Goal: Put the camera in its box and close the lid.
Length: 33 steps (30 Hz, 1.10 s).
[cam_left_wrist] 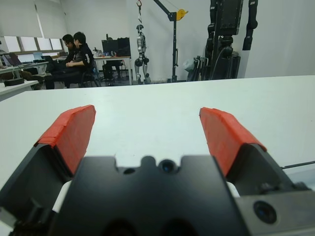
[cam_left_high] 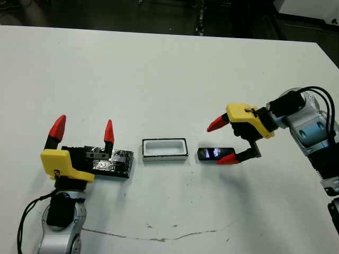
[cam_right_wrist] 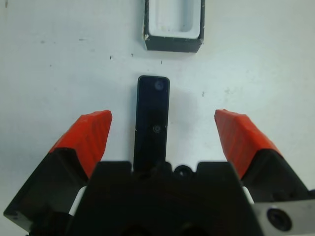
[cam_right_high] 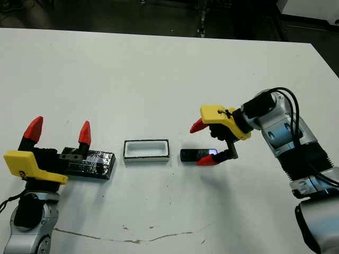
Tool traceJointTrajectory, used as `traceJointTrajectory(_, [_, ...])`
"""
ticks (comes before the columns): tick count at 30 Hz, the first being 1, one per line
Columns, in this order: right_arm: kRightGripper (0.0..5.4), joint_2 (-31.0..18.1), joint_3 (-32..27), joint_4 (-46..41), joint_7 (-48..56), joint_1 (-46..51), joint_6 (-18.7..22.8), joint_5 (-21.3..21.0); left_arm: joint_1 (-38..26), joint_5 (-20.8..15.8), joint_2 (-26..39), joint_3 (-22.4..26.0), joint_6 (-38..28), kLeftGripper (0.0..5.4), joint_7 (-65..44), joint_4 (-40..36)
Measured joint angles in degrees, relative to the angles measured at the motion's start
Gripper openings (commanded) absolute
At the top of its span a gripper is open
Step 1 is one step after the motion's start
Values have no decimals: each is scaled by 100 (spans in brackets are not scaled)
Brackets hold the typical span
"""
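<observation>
- My right hand (cam_left_high: 226,143): fingers spread wide, straddling the camera (cam_right_wrist: 152,119), not touching it.
- Box (cam_left_high: 164,148): just beyond the camera's end.
- My left hand (cam_left_high: 83,133): fingers apart, over the lid (cam_left_high: 114,163).

Bare table (cam_left_high: 169,74) beyond box (cam_left_high: 164,148)

Glossy black camera (cam_right_wrist: 152,123); matt white table (cam_left_high: 169,69).

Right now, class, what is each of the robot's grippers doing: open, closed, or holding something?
Left gripper: open, holding nothing, above the flat glossy black lid.
Right gripper: open, straddling the slim black bar camera, not gripping it.
</observation>
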Motion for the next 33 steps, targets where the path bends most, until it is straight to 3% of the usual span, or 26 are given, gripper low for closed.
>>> traceJointTrajectory(10, [481, 0, -2, 107, -15, 127, -405, -1, 42, 2, 2, -12, 5, 540, -11, -37])
traceJointTrajectory(18, [404, 2, -4, 193, -36, 271, -559, 0, 42, 2, -3, -23, 22, 540, -12, -55])
traceJointTrajectory(30, [226, 16, -4, 227, -47, 408, -569, 2, 56, 5, -6, -34, 21, 540, -11, -63])
traceJointTrajectory(33, [210, 24, -3, 265, -46, 432, -604, -1, 55, 5, -11, -33, 21, 540, -11, -63])
